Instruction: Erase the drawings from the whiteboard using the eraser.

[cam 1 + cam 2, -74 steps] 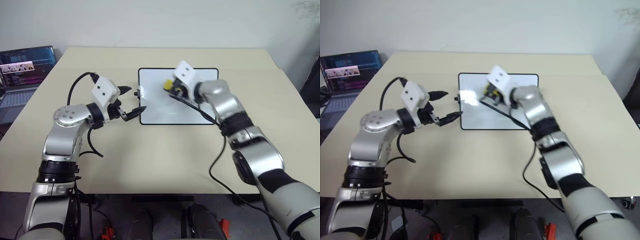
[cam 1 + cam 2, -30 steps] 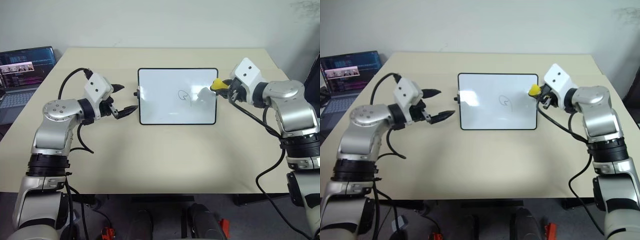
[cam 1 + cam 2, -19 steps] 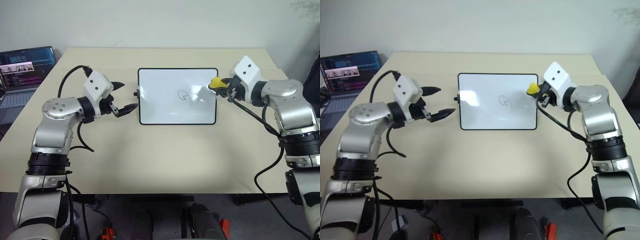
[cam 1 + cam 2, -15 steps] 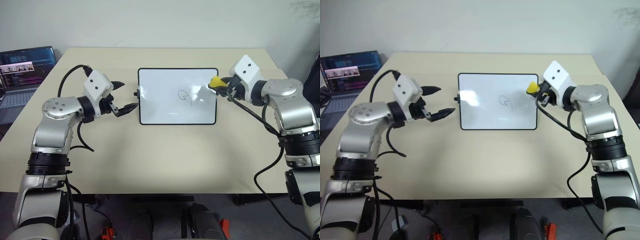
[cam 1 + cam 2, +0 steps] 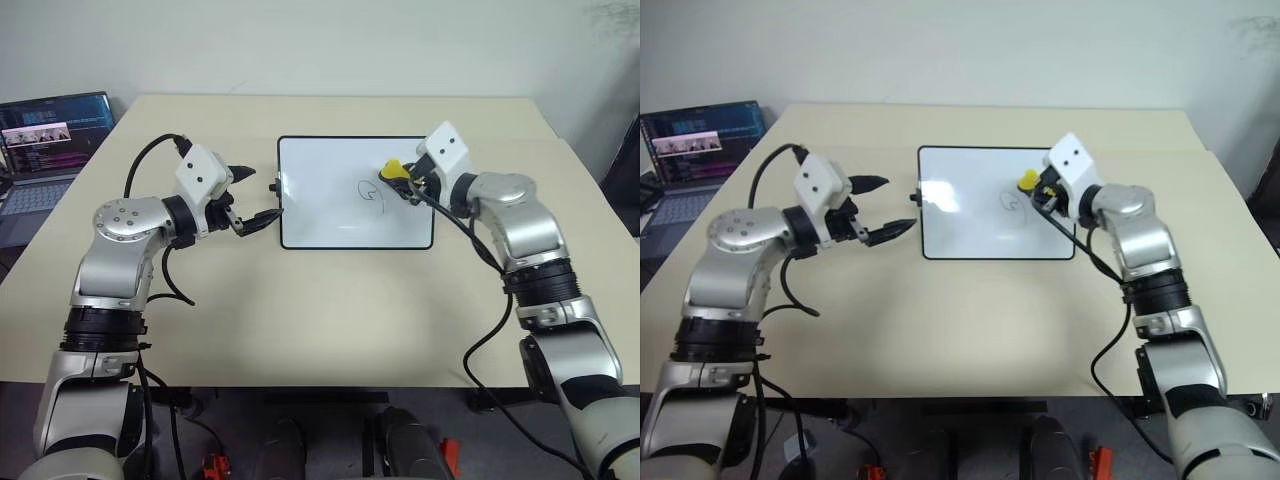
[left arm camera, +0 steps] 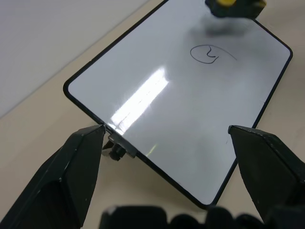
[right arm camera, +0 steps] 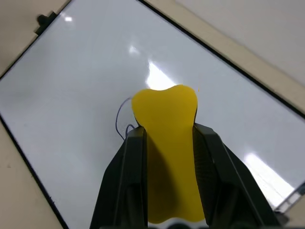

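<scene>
On a beige counter against a pale wall, the whiteboard lies flat, the right claw clenched on the yellow eraser beside the loop drawing, left claw spread wide at the board's left edge.

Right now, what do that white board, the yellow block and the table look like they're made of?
The whiteboard: glossy coated surface, probably melamine or painted steel, judging by its bright glare streaks; thin black frame, likely plastic. The eraser: matte yellow top, looks like moulded plastic or foam, pinched between black fingers. The table: matte beige, seemingly laminate.
</scene>
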